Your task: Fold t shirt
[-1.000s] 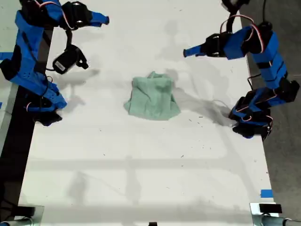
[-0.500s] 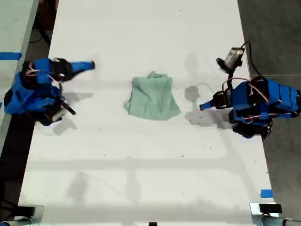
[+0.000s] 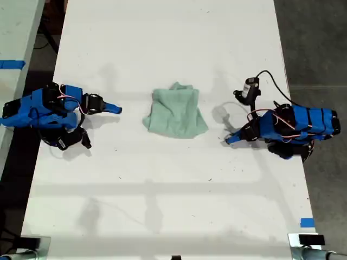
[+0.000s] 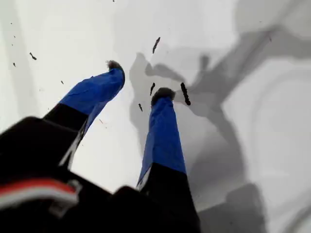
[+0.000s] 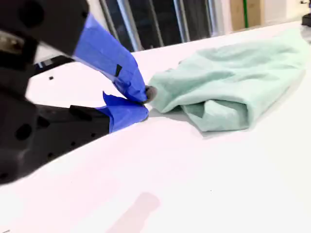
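The t shirt [image 3: 175,112] lies as a small, wrinkled, pale mint-green bundle in the middle of the white table [image 3: 162,189]. In the second wrist view the t shirt [image 5: 228,87] sits just beyond my second gripper [image 5: 145,103], whose blue jaws are shut on nothing. That gripper [image 3: 116,110] lies low at the exterior view's left and points at the shirt, with a gap between them. My first gripper [image 3: 229,140] is at the exterior view's right, tip down near the table, apart from the shirt. My first gripper [image 4: 139,80] is open and empty over bare table.
Both blue arms lie folded low along the table's side edges in the exterior view. A wrist camera with its cable [image 3: 249,89] sticks up above the arm on that view's right. Blue tape [image 3: 307,222] marks the near right corner, and dark floor lies beyond.
Both arms have come down from a raised pose and folded flat toward the table. The t shirt has not moved.
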Motion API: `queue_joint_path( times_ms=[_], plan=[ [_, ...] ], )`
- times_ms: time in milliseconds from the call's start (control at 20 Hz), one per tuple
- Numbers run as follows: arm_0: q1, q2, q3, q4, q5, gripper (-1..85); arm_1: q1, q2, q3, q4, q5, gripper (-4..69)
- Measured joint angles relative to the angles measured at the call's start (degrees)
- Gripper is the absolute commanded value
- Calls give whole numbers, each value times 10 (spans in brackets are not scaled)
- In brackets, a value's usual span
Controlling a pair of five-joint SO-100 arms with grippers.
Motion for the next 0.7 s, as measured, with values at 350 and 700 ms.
queue_joint_path(
  times_ms=[350,700],
  plan=[
    [66,0,0,1,-2,14,-5,0,2,0,-54,110],
    [70,0,0,1,-2,15,-5,0,2,0,-56,96]
  ],
)
